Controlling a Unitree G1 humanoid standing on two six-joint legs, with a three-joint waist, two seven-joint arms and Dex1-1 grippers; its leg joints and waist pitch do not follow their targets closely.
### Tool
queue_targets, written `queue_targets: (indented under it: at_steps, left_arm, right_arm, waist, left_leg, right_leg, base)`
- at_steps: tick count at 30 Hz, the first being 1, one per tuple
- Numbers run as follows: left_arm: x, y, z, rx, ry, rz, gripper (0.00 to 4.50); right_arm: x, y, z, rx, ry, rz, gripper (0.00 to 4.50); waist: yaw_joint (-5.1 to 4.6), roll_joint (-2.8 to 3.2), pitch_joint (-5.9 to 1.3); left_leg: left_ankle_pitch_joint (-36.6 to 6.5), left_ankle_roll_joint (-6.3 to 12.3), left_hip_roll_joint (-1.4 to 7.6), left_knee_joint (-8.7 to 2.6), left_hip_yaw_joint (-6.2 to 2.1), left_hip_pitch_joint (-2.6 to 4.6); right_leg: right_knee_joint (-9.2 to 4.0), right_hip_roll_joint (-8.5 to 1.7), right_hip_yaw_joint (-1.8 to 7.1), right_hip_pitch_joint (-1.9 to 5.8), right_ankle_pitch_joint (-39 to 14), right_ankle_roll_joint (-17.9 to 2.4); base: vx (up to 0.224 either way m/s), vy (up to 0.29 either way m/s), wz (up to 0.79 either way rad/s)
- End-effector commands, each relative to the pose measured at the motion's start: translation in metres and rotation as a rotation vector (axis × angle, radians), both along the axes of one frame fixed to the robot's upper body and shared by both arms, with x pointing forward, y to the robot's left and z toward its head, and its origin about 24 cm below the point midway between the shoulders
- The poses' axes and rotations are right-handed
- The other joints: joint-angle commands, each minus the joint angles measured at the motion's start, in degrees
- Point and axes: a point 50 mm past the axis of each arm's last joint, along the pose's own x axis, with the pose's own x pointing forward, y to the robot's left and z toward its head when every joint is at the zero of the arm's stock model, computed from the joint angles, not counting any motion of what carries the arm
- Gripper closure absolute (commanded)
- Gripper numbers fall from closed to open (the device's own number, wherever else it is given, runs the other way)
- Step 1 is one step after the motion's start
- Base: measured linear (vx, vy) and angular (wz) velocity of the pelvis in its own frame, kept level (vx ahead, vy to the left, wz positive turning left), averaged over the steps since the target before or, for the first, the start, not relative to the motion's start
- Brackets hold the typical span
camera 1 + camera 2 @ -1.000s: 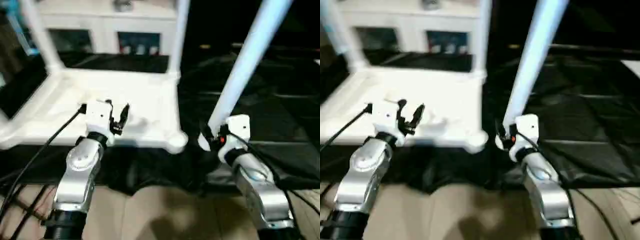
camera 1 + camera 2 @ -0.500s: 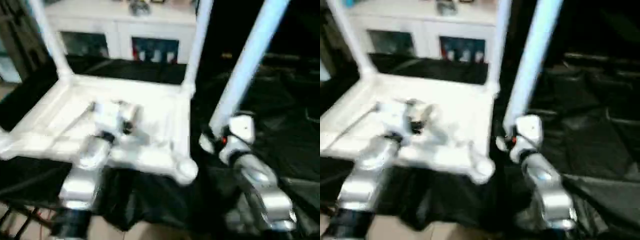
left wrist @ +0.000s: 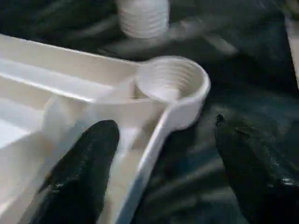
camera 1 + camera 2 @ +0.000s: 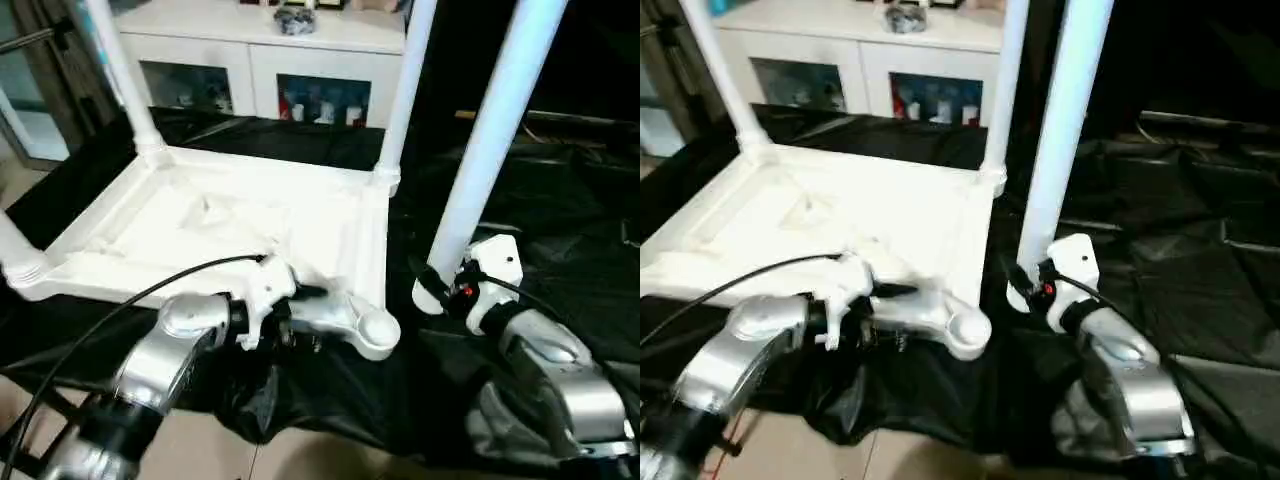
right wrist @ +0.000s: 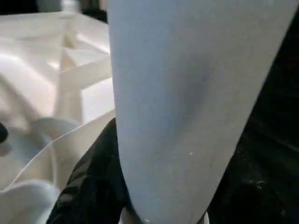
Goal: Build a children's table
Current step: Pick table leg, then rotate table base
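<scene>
Three legs (image 4: 403, 95) stand in the upturned tabletop (image 4: 230, 225) before you on black sheeting (image 4: 560, 200). Your left gripper (image 3: 161, 175) straddles its near rim by the empty socket (image 3: 172, 79), fingers (image 3: 81, 168) spread wide and holding nothing. Your right gripper (image 4: 440, 285) clasps the fourth leg (image 4: 495, 130) upright beside that socket.

Black cloth (image 4: 560, 230) spread over the floor (image 4: 200, 455); upturned white tabletop (image 4: 250, 225) lying on it.
</scene>
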Motion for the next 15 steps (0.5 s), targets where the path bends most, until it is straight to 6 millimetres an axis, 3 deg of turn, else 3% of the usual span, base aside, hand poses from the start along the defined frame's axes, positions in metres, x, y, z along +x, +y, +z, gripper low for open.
queue_targets:
  at_steps: [1, 3, 5, 7, 9, 11, 15]
  left_arm:
    - [0.006, -0.002, 0.001, 0.067, -0.063, -0.060, 1.29]
    - [0.010, -0.001, 0.000, 0.093, -0.059, -0.087, 1.47]
    - [0.014, 0.000, 0.002, 0.108, -0.062, -0.104, 1.54]
    - [0.017, 0.002, 0.002, 0.133, -0.074, -0.121, 1.92]
    - [0.020, 0.004, 0.002, 0.149, -0.081, -0.139, 1.99]
    - [0.022, 0.004, 0.002, 0.145, -0.073, -0.148, 2.03]
    - [0.026, 0.003, 0.003, 0.136, -0.066, -0.160, 2.41]
  right_arm:
    - [0.003, 0.001, 0.006, -0.006, -0.010, 0.046, 2.61]
    - [0.002, 0.001, 0.006, -0.008, -0.003, 0.065, 2.61]
    - [0.002, 0.001, 0.006, -0.008, -0.002, 0.070, 2.61]
    - [0.001, 0.002, 0.005, -0.007, 0.001, 0.077, 2.61]
    - [0.000, 0.004, 0.004, -0.007, 0.005, 0.085, 2.61]
    - [0.000, 0.004, 0.002, -0.005, 0.011, 0.087, 2.61]
    - [-0.001, 0.005, -0.001, 0.002, 0.037, 0.086, 2.61]
  waist:
    - [-0.18, -0.30, -2.27]
    - [-0.07, -0.29, -2.51]
    - [-0.12, -0.34, -2.64]
    - [0.07, -0.01, -2.90]
    - [0.22, -0.18, -3.12]
    - [0.28, -0.15, -3.28]
    - [0.65, 0.14, -3.98]
  left_leg:
    - [-16.0, 0.89, 3.70, -5.95, -1.61, -0.37]
    - [-15.4, 1.19, 3.64, -5.81, -1.63, -0.27]
    - [-13.5, 1.29, 3.92, -6.04, -1.80, -1.04]
    - [-12.4, 1.45, 3.97, -5.85, -1.59, -0.91]
    - [-9.9, 1.81, 4.15, -5.76, -1.34, -1.13]
    - [-8.8, 2.01, 4.25, -5.66, -1.24, -1.12]
    - [-1.4, 3.97, 4.40, -5.04, -0.68, -1.26]
  right_leg:
    - [-6.39, -4.64, 2.51, 1.80, -34.1, -4.9]
    - [-6.60, -4.82, 2.46, 1.72, -34.9, -4.3]
    - [-6.17, -4.96, 2.28, 2.19, -32.2, -5.2]
    - [-6.02, -5.05, 2.31, 2.09, -29.6, -6.2]
    - [-5.38, -5.01, 2.38, 2.41, -23.2, -8.7]
    - [-5.01, -4.97, 2.38, 2.49, -20.5, -9.9]
    - [-3.42, -4.88, 2.30, 2.94, -6.0, -14.9]
  base:
    - [0.000, 0.000, 0.00]
    - [0.000, 0.000, 0.00]
    - [0.000, 0.000, 0.00]
    - [0.000, 0.000, 0.00]
    - [0.000, 0.000, 0.00]
    - [0.000, 0.000, 0.00]
    - [0.056, -0.010, 0.07]
